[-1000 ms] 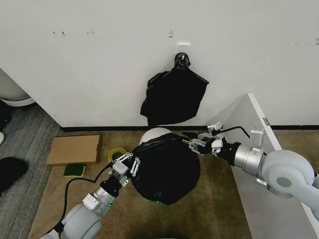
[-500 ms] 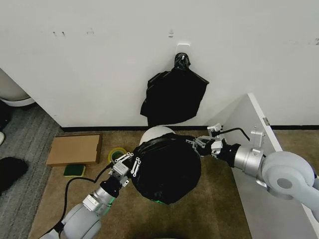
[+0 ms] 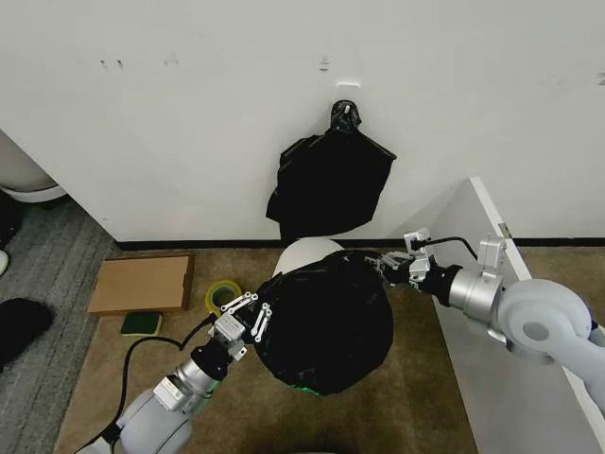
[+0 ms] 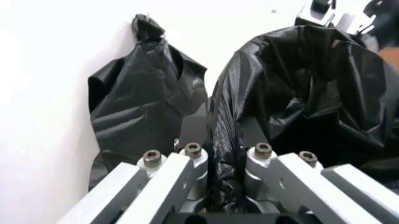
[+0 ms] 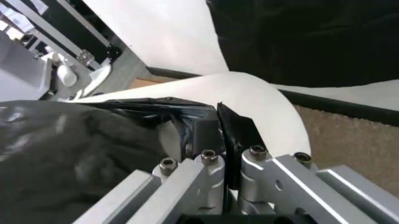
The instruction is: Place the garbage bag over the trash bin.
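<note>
The glossy black garbage bag [image 3: 326, 322] is stretched between my two grippers and lies over most of the white trash bin [image 3: 307, 253], whose far rim shows behind it. My left gripper [image 3: 248, 317] is shut on the bag's near-left edge; the left wrist view has a fold of the bag [image 4: 225, 158] pinched between its fingers. My right gripper [image 3: 392, 265] is shut on the bag's far-right edge. In the right wrist view it holds the bag's edge [image 5: 227, 135] against the white bin wall [image 5: 249, 98].
A black plastic bundle [image 3: 331, 180] with a knotted top hangs on the wall behind the bin. A flat cardboard box [image 3: 142, 284], a yellow tape roll [image 3: 223, 294] and a green sponge [image 3: 140, 323] lie on the carpet to the left. A white panel [image 3: 492, 312] stands on the right.
The right gripper has pulled its edge of the bag rightward and slightly back. The bag is stretched wider toward the right. The left gripper has shifted a little.
</note>
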Available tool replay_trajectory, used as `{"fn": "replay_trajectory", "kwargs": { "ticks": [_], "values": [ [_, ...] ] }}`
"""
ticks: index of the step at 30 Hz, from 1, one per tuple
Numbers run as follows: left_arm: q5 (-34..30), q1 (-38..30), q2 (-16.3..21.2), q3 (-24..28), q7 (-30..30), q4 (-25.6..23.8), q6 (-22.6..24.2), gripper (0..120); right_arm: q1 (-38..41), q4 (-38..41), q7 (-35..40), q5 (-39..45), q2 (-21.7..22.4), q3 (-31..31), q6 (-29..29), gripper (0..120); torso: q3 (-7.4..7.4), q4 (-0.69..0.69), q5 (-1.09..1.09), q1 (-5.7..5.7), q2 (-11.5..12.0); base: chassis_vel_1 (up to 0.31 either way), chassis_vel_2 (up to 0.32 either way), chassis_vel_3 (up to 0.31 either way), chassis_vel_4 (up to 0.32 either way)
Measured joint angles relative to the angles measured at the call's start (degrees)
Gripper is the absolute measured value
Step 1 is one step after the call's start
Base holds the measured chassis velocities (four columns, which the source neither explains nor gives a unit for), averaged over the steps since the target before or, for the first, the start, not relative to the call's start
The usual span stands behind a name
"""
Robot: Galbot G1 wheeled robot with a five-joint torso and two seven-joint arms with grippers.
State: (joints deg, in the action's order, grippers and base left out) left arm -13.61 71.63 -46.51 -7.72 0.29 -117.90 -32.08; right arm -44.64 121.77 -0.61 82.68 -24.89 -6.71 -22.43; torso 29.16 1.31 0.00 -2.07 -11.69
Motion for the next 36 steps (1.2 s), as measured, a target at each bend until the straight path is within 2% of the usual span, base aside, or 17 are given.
{"fn": "replay_trajectory", "kwargs": {
  "ticks": [10, 23, 33, 36],
  "values": [
    [-0.9, -1.0, 0.5, 0.7, 2.4, 0.4, -2.1, 4, 0.0, -1.4, -1.2, -1.6, 1.9, 1.0, 0.4, 0, 0.00, 0.00, 0.00, 0.00, 0.0, 0.000, 0.000, 0.000, 0.000],
    [-2.1, -1.7, 0.9, 1.2, 4.2, 0.3, -3.2, 4, 2.8, -2.8, -0.1, -6.5, -3.3, 4.2, 1.2, 0, 0.00, 0.00, 0.00, 0.00, 0.0, 0.000, 0.000, 0.000, 0.000],
    [-2.6, -1.6, 0.7, 1.3, 4.6, 0.3, -3.2, 4, 2.6, -3.4, -0.1, -7.5, -3.8, 4.4, 1.6, 0, 0.00, 0.00, -0.01, 0.00, 0.0, 0.000, 0.000, 0.000, 0.000],
    [-3.3, -1.5, 0.3, 1.3, 3.4, 0.5, -1.9, 4, 1.2, -3.2, -0.1, -8.6, -3.7, 3.4, 1.9, 0, 0.00, 0.01, 0.00, 0.00, 0.0, 0.000, 0.000, 0.000, 0.000]
  ]
}}
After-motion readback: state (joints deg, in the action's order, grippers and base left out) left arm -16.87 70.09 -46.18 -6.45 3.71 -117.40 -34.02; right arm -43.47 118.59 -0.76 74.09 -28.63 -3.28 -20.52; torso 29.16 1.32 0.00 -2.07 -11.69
